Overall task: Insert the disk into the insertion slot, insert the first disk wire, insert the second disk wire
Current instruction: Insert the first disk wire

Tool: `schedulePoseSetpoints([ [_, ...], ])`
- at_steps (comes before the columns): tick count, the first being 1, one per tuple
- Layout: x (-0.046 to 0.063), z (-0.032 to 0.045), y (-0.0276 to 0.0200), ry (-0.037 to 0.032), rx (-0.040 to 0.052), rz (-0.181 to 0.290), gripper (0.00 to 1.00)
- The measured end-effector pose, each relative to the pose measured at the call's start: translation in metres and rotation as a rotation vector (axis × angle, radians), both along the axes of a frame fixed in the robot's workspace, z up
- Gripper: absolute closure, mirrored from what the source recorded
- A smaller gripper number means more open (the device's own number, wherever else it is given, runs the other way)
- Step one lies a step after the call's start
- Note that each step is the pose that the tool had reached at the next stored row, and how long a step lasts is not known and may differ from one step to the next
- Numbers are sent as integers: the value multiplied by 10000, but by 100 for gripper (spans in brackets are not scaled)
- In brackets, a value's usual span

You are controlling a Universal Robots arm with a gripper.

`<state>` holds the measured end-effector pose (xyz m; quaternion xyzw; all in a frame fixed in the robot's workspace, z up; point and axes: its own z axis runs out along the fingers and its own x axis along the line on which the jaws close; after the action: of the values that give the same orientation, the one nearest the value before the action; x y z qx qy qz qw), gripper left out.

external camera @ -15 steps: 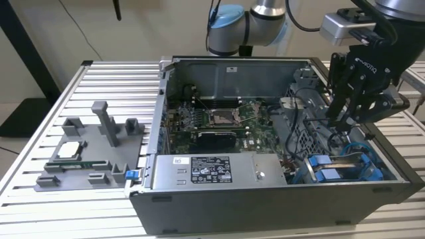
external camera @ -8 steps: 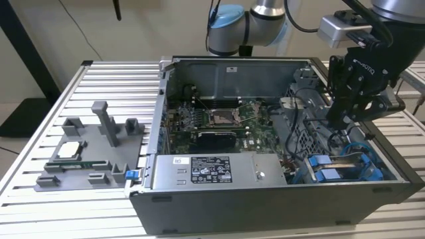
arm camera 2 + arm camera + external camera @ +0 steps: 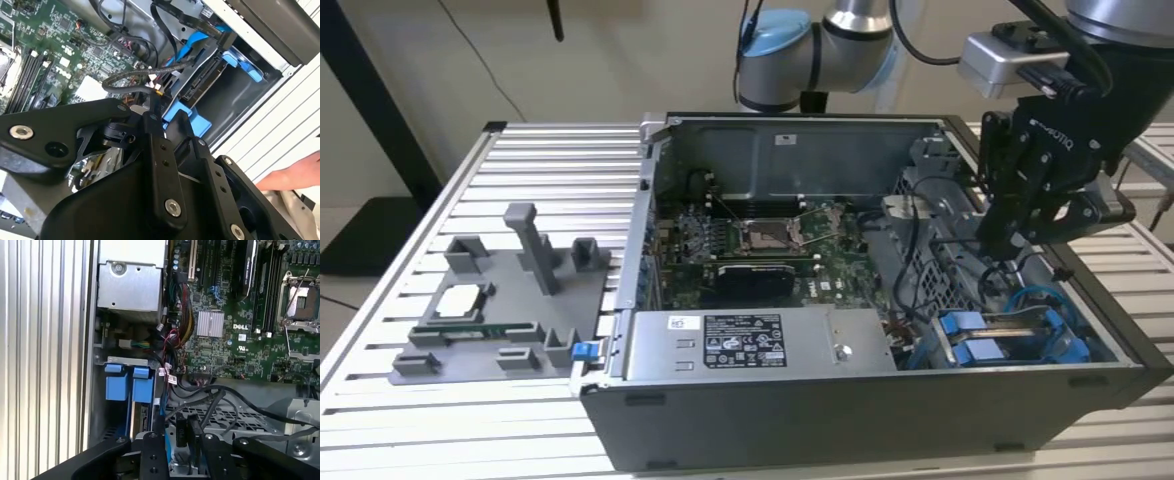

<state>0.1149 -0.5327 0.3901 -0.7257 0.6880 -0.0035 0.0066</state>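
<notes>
The disk [image 3: 1017, 322] lies in its blue carrier inside the insertion slot [image 3: 127, 361], the grey drive cage at the open computer case's corner on the exterior view's right. The disk's connector edge [image 3: 202, 80] faces the gripper. My gripper [image 3: 1007, 250] hangs inside the case just above that cage. In the second wrist view the gripper [image 3: 160, 100] is shut on the end of a black braided disk wire [image 3: 125, 77], a short way from the connector edge. The first wrist view shows the wire's black plug [image 3: 181, 430] between the fingers.
The motherboard [image 3: 761, 240] fills the case floor and the grey power-supply box [image 3: 734, 345] sits at its front. Loose black and blue cables [image 3: 1034, 298] crowd the cage. A grey fixture with parts [image 3: 507, 300] stands on the slatted table. A person's hand [image 3: 290, 175] rests outside the case.
</notes>
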Motion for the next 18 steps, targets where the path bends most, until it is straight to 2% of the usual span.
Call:
schedulePoseSetpoints([
  [4, 0, 47, 0, -3, 51, 12, 0],
  [7, 0, 48, 0, -12, 63, 19, 0],
  [12, 0, 25, 3, -92, 94, 44, 0],
  [18, -5, -12, 3, -94, 163, 43, 0],
])
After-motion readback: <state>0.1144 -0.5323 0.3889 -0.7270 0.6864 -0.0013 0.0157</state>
